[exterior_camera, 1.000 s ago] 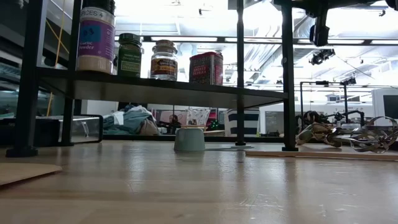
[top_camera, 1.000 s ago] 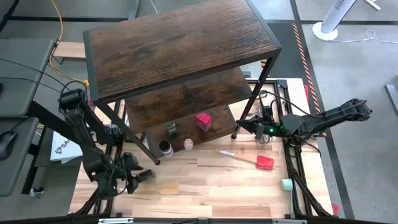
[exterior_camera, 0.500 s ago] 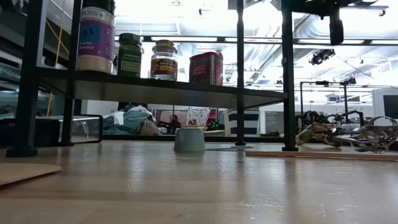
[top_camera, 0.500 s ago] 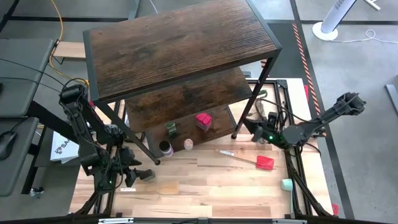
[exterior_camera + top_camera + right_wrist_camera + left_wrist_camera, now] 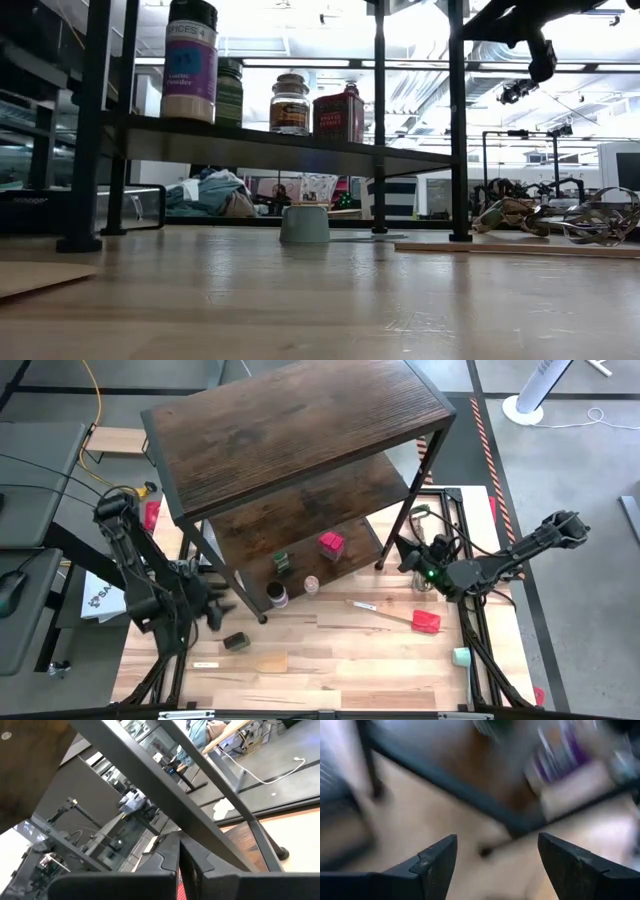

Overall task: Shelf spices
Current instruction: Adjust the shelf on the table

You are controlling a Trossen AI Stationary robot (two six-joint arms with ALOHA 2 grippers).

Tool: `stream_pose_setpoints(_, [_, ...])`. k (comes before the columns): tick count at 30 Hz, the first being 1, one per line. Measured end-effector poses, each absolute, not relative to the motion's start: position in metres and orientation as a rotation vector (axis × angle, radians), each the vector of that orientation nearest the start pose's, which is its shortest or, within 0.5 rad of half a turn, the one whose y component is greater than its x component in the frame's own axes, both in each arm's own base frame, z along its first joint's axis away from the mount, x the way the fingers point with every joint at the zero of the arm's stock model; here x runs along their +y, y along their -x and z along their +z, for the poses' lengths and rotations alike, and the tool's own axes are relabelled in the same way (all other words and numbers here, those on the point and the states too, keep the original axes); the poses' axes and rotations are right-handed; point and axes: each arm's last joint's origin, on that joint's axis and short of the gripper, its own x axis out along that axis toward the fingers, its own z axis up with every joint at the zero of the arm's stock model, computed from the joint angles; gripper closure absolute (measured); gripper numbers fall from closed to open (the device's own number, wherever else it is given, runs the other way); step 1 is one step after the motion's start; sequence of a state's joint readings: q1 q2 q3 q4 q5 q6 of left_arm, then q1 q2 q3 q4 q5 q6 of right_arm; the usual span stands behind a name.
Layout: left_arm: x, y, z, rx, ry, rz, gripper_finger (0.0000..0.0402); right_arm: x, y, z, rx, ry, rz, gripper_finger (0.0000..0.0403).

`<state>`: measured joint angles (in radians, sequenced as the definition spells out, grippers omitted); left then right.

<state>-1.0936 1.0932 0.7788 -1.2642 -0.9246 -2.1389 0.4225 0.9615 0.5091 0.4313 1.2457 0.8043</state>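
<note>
The shelf [image 5: 290, 430] stands on the table's far half. Its lowest board holds a green-lidded jar [image 5: 283, 563], a red jar [image 5: 331, 544], a dark-lidded jar with a white label [image 5: 276, 595] and a tiny pale jar [image 5: 311, 585]. A small dark jar [image 5: 236, 642] lies on the table in front of the shelf's left legs. My left gripper [image 5: 212, 608] is open [image 5: 495, 840], between that jar and the shelf's lower frame bar [image 5: 445, 782]. My right gripper [image 5: 403, 548] is shut, beside the shelf's near right leg [image 5: 380, 565] and above the table [image 5: 541, 62]. My right gripper [image 5: 178, 840] is shut with its fingertips against the outline of a black frame bar [image 5: 215, 827] of the shelf. I cannot tell whether it touches the bar. The low view shows no clear gap between it and the near right post [image 5: 455, 120].
A red spatula [image 5: 425, 621] lies to the right of the shelf's front, with a pale cup [image 5: 460, 656] nearer the near right corner. A wire whisk [image 5: 600, 225] sits by the right side. A thin wood piece [image 5: 270, 660] lies near the dark jar. Cables run under both arms.
My left gripper has moved from the dark jar toward the far edge and the shelf, leaving the jar on the table. The shelf has slid to the right and turned a little, its left posts shifting most. My right gripper has drawn slightly toward the shelf's right leg.
</note>
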Motion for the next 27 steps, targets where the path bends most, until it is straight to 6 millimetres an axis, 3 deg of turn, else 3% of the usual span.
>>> stream_pose_setpoints(5, [-0.082,-0.094,0.267,0.448,0.567,0.865,0.0158,0.054,-0.187,0.265,-0.314,-0.744,-0.774,0.0403])
stream_pose_setpoints(10, [-0.055,-0.101,0.278,0.386,0.564,0.967,0.0201,0.054,-0.187,0.266,-0.31,-0.748,-0.76,0.0403])
stream_pose_setpoints(20, [-0.027,-0.106,0.286,0.191,0.526,1.138,0.0386,0.054,-0.187,0.266,-0.314,-0.753,-0.754,0.0403])
stream_pose_setpoints(27, [-0.008,-0.109,0.288,0.055,0.486,1.288,0.0392,0.054,-0.187,0.266,-0.315,-0.753,-0.758,0.0403])
